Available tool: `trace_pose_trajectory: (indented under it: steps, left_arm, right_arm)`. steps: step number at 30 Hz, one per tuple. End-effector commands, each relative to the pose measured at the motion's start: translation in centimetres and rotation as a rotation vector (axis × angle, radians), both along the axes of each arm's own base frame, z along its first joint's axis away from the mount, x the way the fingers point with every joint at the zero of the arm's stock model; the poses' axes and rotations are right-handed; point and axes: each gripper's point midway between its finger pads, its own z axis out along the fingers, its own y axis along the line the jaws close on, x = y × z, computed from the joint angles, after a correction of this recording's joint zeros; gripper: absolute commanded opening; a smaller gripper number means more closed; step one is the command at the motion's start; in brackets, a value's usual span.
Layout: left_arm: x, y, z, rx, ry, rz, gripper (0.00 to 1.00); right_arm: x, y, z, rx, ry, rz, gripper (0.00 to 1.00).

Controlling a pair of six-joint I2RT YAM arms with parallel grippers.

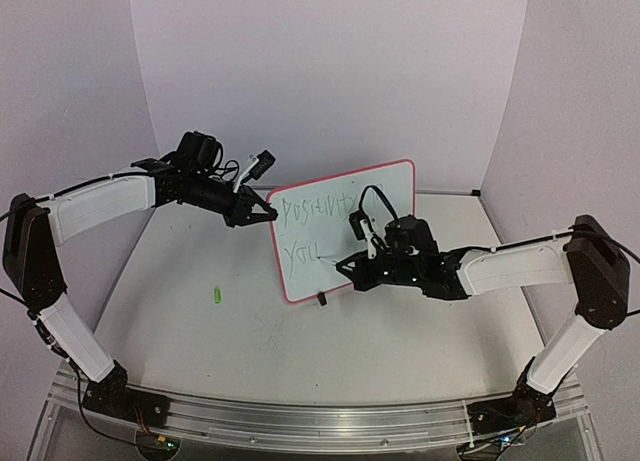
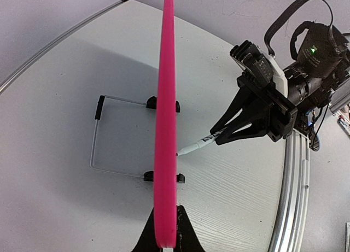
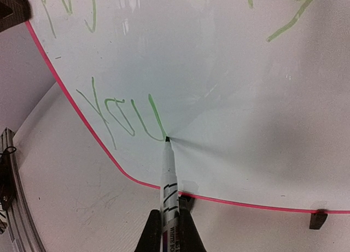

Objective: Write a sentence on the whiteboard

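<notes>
The whiteboard (image 1: 388,193) stands nearly upright in the middle of the tabletop (image 1: 190,331), tilted back a little on two black clip feet (image 3: 319,219) with a thin wire stand (image 2: 96,148) behind it. The left claw (image 1: 270,213) is closed on the board's left edge; in the left wrist view its two fingers pinch the red-pink rim (image 2: 165,99) from both sides. The right claw (image 3: 168,223) is clamped on a white marker (image 3: 167,178), which sticks out ahead of the fingers towards the board. The marker's dark tip touches the white face low on the left, at the foot of the last green stroke. The sentence (image 1: 318,211) is written in thin green capitals on the side facing the arms: the upper line reads roughly "POSITIVITY" (its last letters are partly hidden behind the right arm's cable in the top view), and the lower line reads "YOU". A small green piece (image 1: 215,295) lies on the tabletop to the left of the board, well apart from it and from both arms.
</notes>
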Motion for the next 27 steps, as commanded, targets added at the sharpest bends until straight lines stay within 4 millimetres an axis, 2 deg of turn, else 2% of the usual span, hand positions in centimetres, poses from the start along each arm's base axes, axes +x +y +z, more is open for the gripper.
trace_pose_trajectory:
  steps: [1, 10, 15, 27]
  left_arm:
    - [-0.7, 0.2, -1.8, 0.078, 0.014, -0.015, 0.0]
    - [-0.8, 0.2, -1.7, 0.076, 0.014, -0.016, 0.0]
    - [-0.8, 0.2, -1.7, 0.075, 0.015, -0.016, 0.0]
    - [-0.8, 0.2, -1.8, 0.078, 0.014, -0.016, 0.0]
  right_arm:
    - [1.2, -1.1, 1.7, 0.019, -0.057, -0.07, 0.0]
    - [0.2, -1.6, 4.9, 0.079, -0.094, -0.052, 0.0]
    - [0.5, -1.2, 6.1, 0.096, -0.116, -0.042, 0.0]
    - [1.5, 0.7, 6.5, 0.103, -0.129, -0.009, 0.0]
